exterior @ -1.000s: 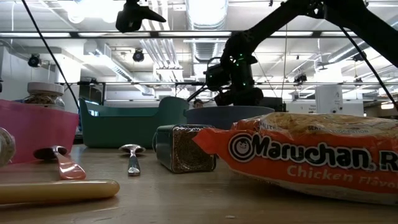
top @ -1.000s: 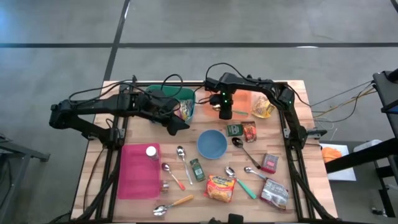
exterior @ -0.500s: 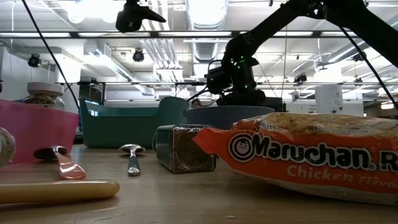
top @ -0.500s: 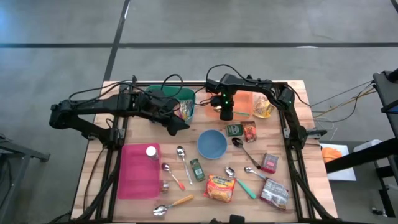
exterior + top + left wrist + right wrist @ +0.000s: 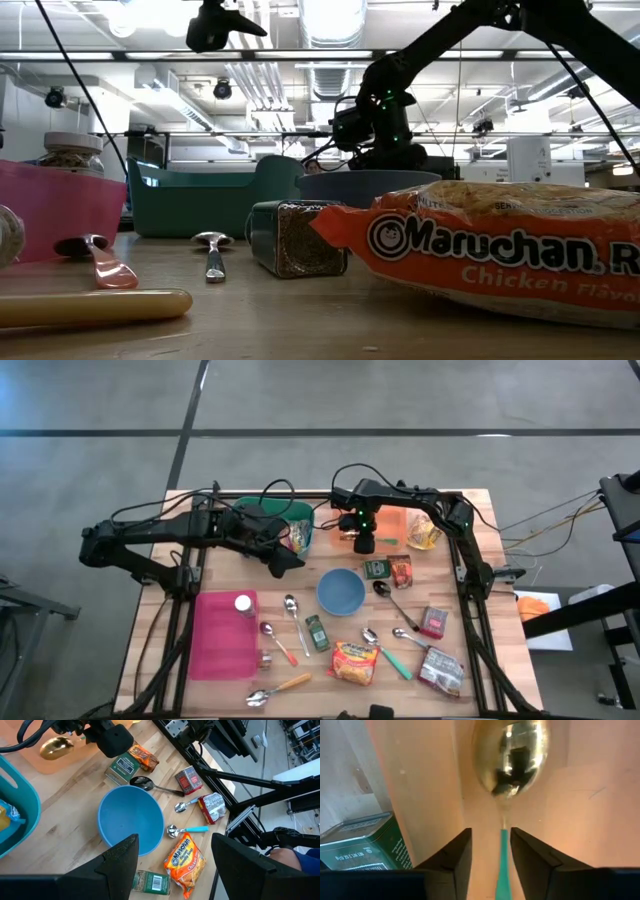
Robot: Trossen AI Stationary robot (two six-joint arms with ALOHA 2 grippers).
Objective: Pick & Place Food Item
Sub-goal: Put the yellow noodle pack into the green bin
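While your right gripper (image 5: 490, 852) hovers over the orange tray (image 5: 420, 780) on the tabletop (image 5: 65, 820), its jaws stand narrowly parted astride the green-handled spoon (image 5: 509, 757), bowl just ahead. Your left gripper (image 5: 172, 862) waits with jaws wide to the left of the blue bowl (image 5: 131, 820).

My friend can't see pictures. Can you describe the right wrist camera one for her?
The right gripper hangs open just over a shiny spoon with a teal handle, lying on an orange tray. A green tin sits beside the tray.
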